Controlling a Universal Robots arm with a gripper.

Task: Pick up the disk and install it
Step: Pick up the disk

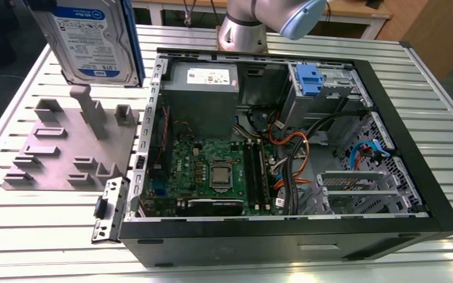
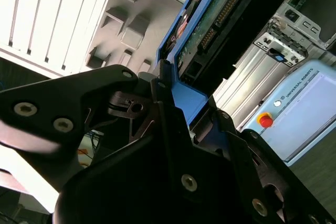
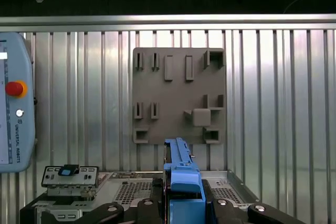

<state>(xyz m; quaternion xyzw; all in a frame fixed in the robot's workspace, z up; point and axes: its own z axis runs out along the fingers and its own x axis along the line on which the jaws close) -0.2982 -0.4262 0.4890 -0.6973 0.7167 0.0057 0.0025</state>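
Note:
The disk [image 1: 92, 41], silver with a white-and-blue label and a blue carrier frame, hangs upright in the air at the exterior view's upper left, above the grey fixture plate [image 1: 61, 147]. In the first wrist view my gripper [image 3: 184, 205] is shut on the disk's blue carrier edge [image 3: 181, 169], with a black finger on each side. The second wrist view shows the same grip: a black finger [image 2: 157, 129] presses against the blue frame [image 2: 191, 100], and the disk's circuit-board side [image 2: 210, 19] faces the camera. The fixture plate [image 3: 178, 95] lies below the disk.
An open black computer case [image 1: 415, 194] lies on the slatted metal table, to the exterior view's right of the plate. Inside are a grey power supply [image 1: 203, 76], a motherboard [image 1: 214, 171], cables and a silver drive cage with a blue latch [image 1: 309, 79]. A teach pendant [image 3: 16, 119] rests nearby.

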